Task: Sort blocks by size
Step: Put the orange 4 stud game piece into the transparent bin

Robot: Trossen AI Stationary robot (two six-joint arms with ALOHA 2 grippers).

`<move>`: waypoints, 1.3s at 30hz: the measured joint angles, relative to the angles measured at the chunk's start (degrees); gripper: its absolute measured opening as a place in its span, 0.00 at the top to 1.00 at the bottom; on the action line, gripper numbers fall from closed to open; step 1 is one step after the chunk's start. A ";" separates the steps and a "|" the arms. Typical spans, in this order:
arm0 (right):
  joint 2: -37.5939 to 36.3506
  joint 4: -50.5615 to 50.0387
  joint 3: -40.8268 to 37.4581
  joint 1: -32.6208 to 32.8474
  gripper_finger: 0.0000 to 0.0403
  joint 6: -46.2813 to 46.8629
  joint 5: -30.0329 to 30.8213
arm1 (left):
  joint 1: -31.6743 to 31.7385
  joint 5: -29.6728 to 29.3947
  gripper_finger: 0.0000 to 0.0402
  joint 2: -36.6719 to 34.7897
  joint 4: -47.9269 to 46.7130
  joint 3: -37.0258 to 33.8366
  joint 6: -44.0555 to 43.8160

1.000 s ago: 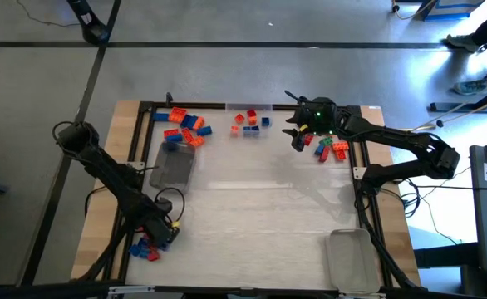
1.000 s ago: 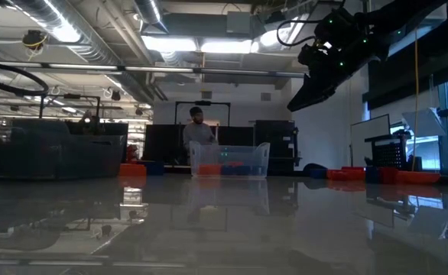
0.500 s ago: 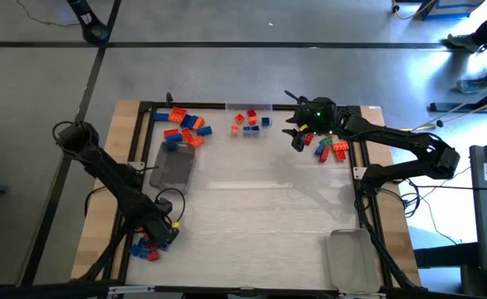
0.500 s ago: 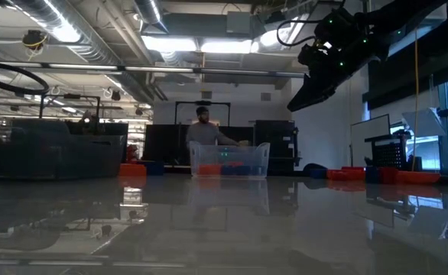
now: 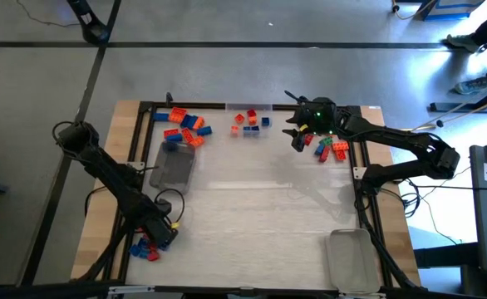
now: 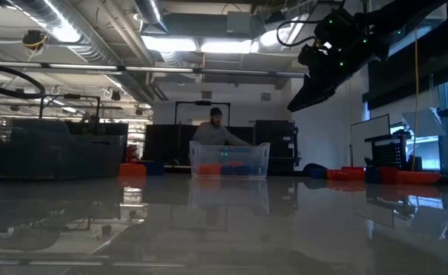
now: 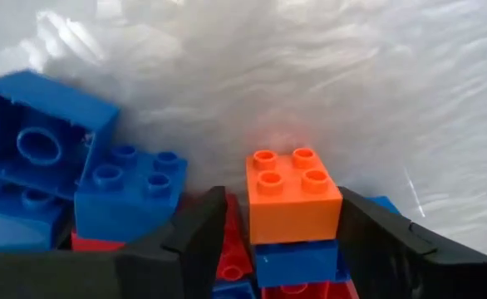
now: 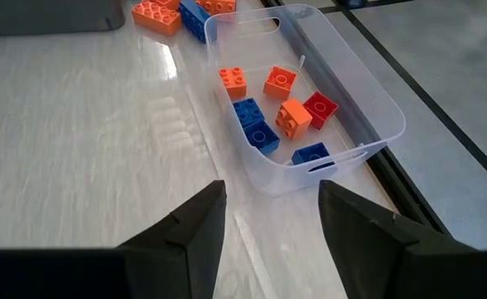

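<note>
The left gripper [image 7: 273, 241] sits low at the near-left corner of the surface [image 5: 260, 216], fingers released and straddling an orange block [image 7: 292, 184] atop a small pile. Close squarely on its sides, then lift straight. The right gripper [image 8: 268, 218] hovers released, empty, near the clear tray [image 8: 368, 100].

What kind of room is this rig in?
Likely a robotics lab or workshop: bare ceiling ducts, workstations and equipment racks behind the table, a person at the far bench.

Red, orange, blue blocks [image 8: 270, 108]
</note>
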 joint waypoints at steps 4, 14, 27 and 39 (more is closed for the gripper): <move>0.00 0.00 0.00 0.00 0.52 0.00 0.00 | 0.01 -1.38 0.58 0.01 0.02 0.00 0.85; 0.00 0.00 0.00 0.00 0.52 -0.02 0.00 | 0.43 -1.50 0.70 -0.37 -0.09 0.05 5.05; 0.00 -0.02 0.00 0.00 0.52 -0.02 0.00 | 10.12 -10.08 0.69 -7.51 -5.70 10.84 24.93; 0.00 0.08 0.00 0.00 0.52 -0.17 0.00 | 30.86 -27.64 0.68 -10.98 4.78 14.93 63.77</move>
